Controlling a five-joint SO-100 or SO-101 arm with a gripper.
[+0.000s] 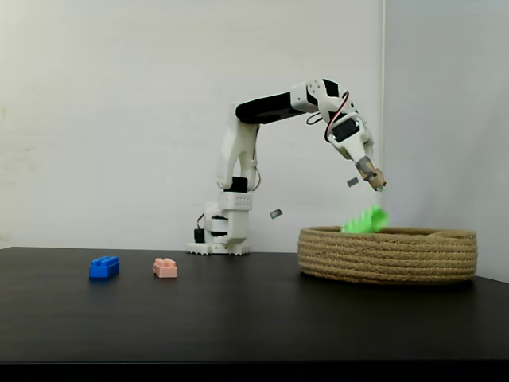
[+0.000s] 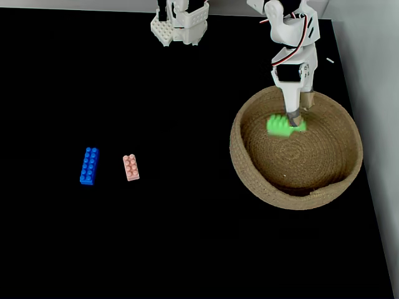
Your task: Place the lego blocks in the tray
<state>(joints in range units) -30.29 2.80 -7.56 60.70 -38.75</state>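
The green lego block [image 1: 365, 220] is blurred in mid-air just above the rim of the round rope tray [image 1: 387, 255], a little below my gripper [image 1: 375, 182] and free of it. From above, the green block [image 2: 282, 124] lies over the tray's [image 2: 249, 168] back part, beside my gripper [image 2: 298, 116], whose fingers stand slightly apart and hold nothing. The blue block [image 1: 104, 267] [image 2: 90, 166] and the pale pink block [image 1: 165, 268] [image 2: 131, 167] rest side by side on the black table, far to the left of the tray.
The arm's white base [image 1: 225, 227] [image 2: 181, 25] stands at the back of the table [image 1: 238, 318]. A white wall rises behind it. The table's right edge [image 2: 374, 205] runs close past the tray.
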